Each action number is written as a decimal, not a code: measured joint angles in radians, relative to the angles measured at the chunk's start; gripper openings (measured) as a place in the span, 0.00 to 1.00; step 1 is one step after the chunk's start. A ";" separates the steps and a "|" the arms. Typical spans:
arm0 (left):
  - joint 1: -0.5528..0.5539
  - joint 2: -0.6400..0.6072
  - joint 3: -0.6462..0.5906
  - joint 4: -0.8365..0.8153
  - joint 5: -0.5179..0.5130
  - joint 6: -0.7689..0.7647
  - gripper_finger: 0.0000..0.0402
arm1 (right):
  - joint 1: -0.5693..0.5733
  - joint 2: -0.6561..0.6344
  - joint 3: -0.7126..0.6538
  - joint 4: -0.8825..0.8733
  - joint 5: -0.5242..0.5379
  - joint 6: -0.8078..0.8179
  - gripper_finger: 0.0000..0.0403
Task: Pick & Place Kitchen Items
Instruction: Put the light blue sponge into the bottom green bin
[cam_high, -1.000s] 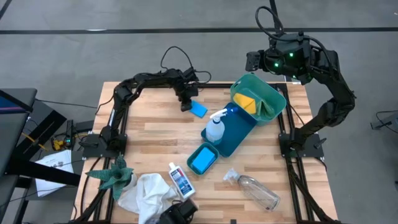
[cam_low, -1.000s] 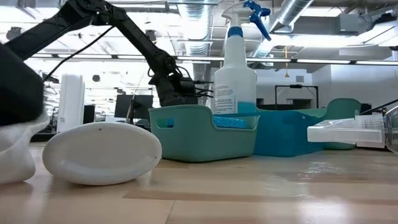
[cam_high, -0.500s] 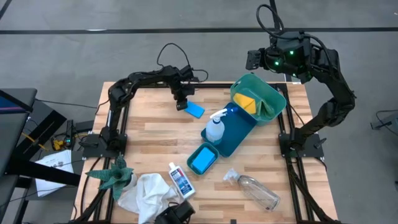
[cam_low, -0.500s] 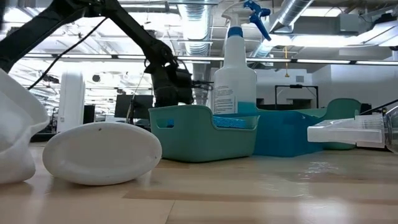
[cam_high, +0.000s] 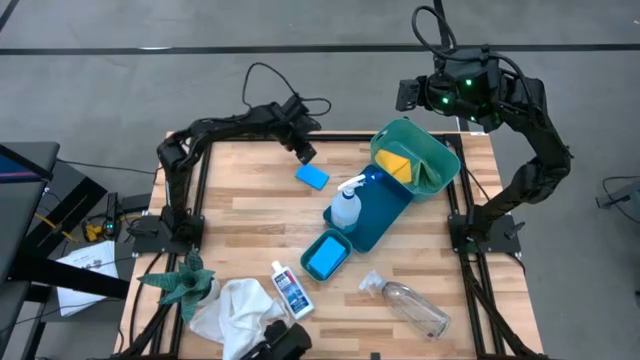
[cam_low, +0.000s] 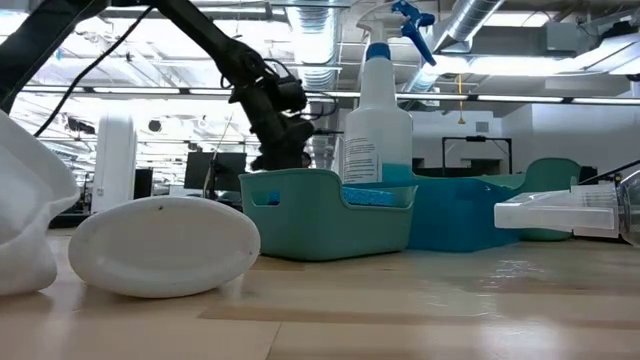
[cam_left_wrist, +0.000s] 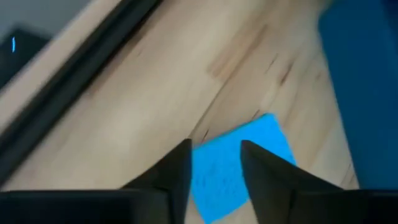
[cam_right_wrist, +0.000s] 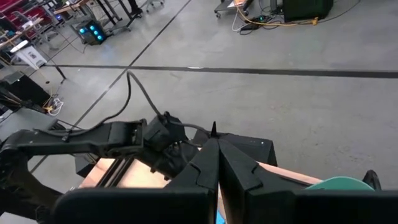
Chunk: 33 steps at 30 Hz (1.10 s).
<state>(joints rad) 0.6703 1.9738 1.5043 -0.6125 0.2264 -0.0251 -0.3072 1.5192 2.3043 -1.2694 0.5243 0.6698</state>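
Landmark: the dark blue rectangular plastic tray (cam_high: 385, 210) near the middle of the wooden slatted table (cam_high: 240, 230). Left gripper (cam_high: 304, 152) sits off the tray's far-left side, raised above the table near its back edge; in its wrist view the two dark fingers (cam_left_wrist: 177, 171) stand narrowly parted with nothing between them, and the small blue rectangular sponge (cam_high: 313, 177) lies flat on the wood just beyond them — free, not gripped. From above, that sponge rests left of the tray, well apart from it. The white spray bottle with blue trigger (cam_high: 346, 205) stands upright at the tray's left edge. A teal rounded plastic bin (cam_high: 440, 160) sits tilted at the tray's far end, holding a yellow oblong pad (cam_high: 395, 165). A smaller teal bin (cam_high: 325, 256) touches the tray's near end, with another blue sponge (cam_high: 322, 260) inside. In front of the tray: small white bottle with blue label (cam_high: 290, 290), lying down; crumpled white cloth (cam_high: 235, 305) further left; clear plastic bottle (cam_high: 408, 305) on its side to the right. Right gripper (cam_right_wrist: 214, 163) is held high behind the tray, beyond the table's back edge — fingers pressed together, empty.
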 joint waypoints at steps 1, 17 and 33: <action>0.004 0.006 0.000 -0.011 0.000 -0.029 0.37 | -0.003 0.000 0.000 0.000 0.000 0.000 0.00; 0.006 0.072 -0.043 -0.078 -0.020 -0.054 0.42 | -0.003 0.000 0.000 0.000 0.000 -0.016 0.00; -0.005 0.054 -0.112 -0.078 -0.025 -0.066 0.44 | -0.003 0.000 0.000 -0.002 0.000 -0.023 0.00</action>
<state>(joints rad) 0.6652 2.0273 1.3919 -0.6907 0.2014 -0.0908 -0.3099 1.5192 2.3043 -1.2713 0.5241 0.6464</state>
